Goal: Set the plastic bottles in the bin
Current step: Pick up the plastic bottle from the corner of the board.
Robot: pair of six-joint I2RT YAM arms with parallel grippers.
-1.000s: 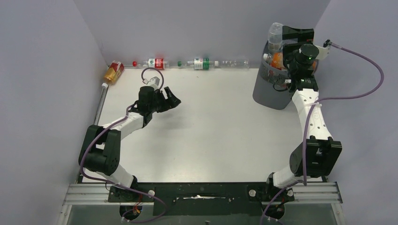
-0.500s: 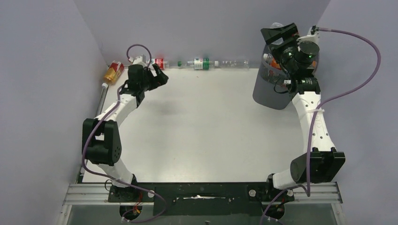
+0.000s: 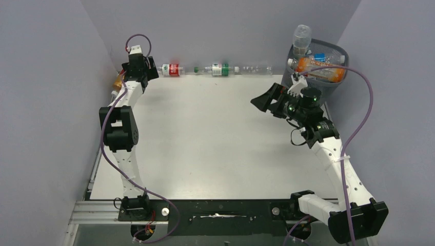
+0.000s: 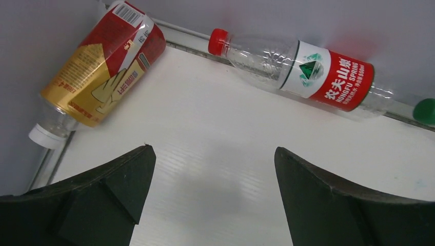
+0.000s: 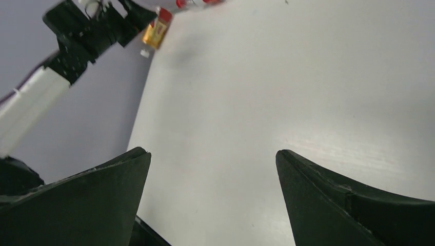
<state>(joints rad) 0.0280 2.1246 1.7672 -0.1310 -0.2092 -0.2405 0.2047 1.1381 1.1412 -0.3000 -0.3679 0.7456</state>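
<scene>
The dark mesh bin [image 3: 336, 88] stands at the back right, holding several plastic bottles. Among them are an orange one [image 3: 320, 70] and a clear one [image 3: 301, 38] poking above the rim. Along the back wall lie a red-labelled bottle [image 3: 170, 69] [image 4: 308, 72], a green-labelled one [image 3: 219, 69] and a clear one [image 3: 256, 70]. A gold-and-red bottle [image 4: 100, 66] [image 5: 156, 31] lies in the back left corner. My left gripper [image 3: 142, 72] [image 4: 213, 151] hovers open just short of the corner bottles, with nothing between its fingers. My right gripper [image 3: 260, 101] [image 5: 213, 154] is open and empty over the table, left of the bin.
Grey walls close in the table on the left, back and right. A metal rail [image 3: 110, 110] runs along the left edge. The green cap [image 4: 424, 111] of the neighbouring bottle shows at the right of the left wrist view.
The left arm has stretched into the back left corner while its gripper widened. The right gripper has left the bin and swung left and nearer.
</scene>
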